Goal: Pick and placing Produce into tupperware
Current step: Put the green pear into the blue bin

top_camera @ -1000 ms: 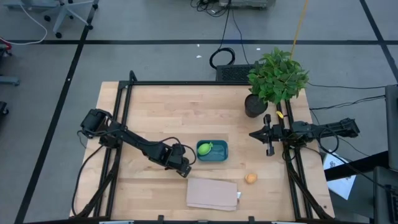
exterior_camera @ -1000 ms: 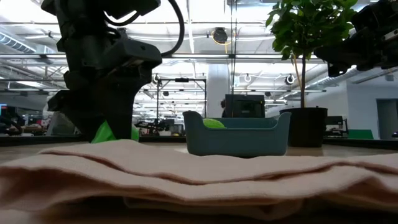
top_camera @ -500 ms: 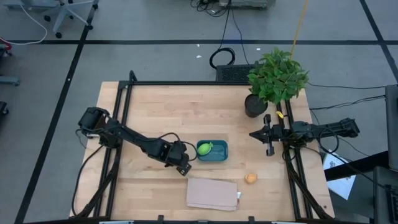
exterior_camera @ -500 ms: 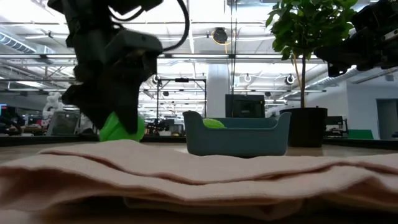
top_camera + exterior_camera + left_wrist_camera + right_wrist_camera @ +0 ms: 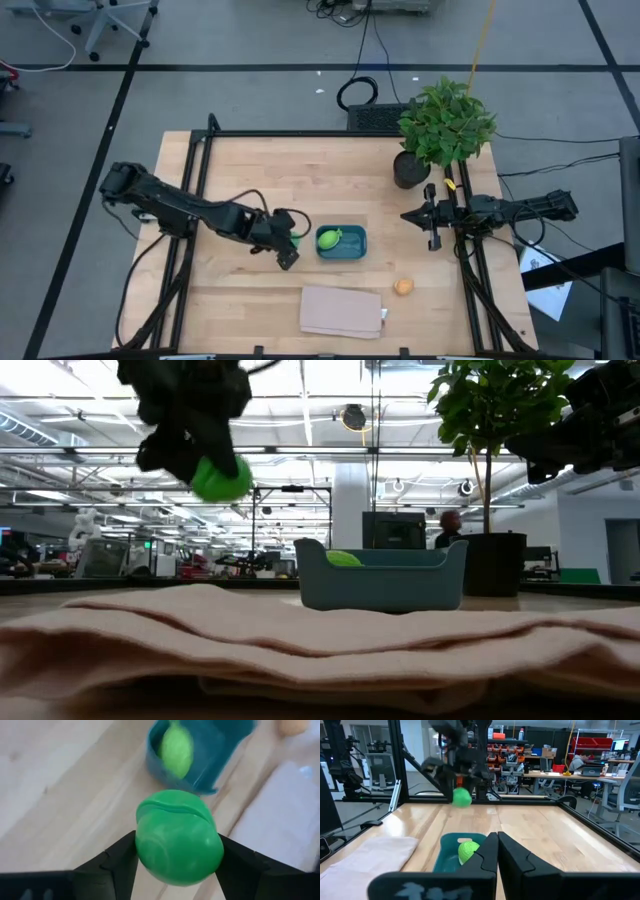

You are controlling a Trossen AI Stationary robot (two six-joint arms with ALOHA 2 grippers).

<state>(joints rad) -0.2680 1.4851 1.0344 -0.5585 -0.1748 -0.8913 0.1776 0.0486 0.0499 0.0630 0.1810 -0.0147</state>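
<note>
My left gripper (image 5: 288,246) is shut on the bright green fruit (image 5: 178,837) and hangs above the table just left of the teal container (image 5: 352,249). In the low view the fruit (image 5: 221,477) is well above the container's rim (image 5: 382,575). The pale yellow-green fruit (image 5: 329,238) lies inside the container. The orange fruit (image 5: 403,287) rests on the table, nearer and to the right of the container. My right gripper (image 5: 432,222) waits shut at the table's right edge. My left gripper pinches the bright green fruit between its two fingers (image 5: 120,857), one on each of the fruit's opposite sides (image 5: 145,845). The fingers come slanting down from the table's left. The fruit is lifted clear of the table.
A beige folded cloth (image 5: 342,311) lies at the near edge, below the container. A potted plant (image 5: 445,125) stands at the far right corner. Bare wood spreads across the far half and the left of the table. A person shows far off in the room (image 5: 450,525).
My left gripper has risen from table height with the bright green fruit in its fingers and drifted toward the far edge, beside the container. The fruit now hangs well above the table and higher than the container's rim.
</note>
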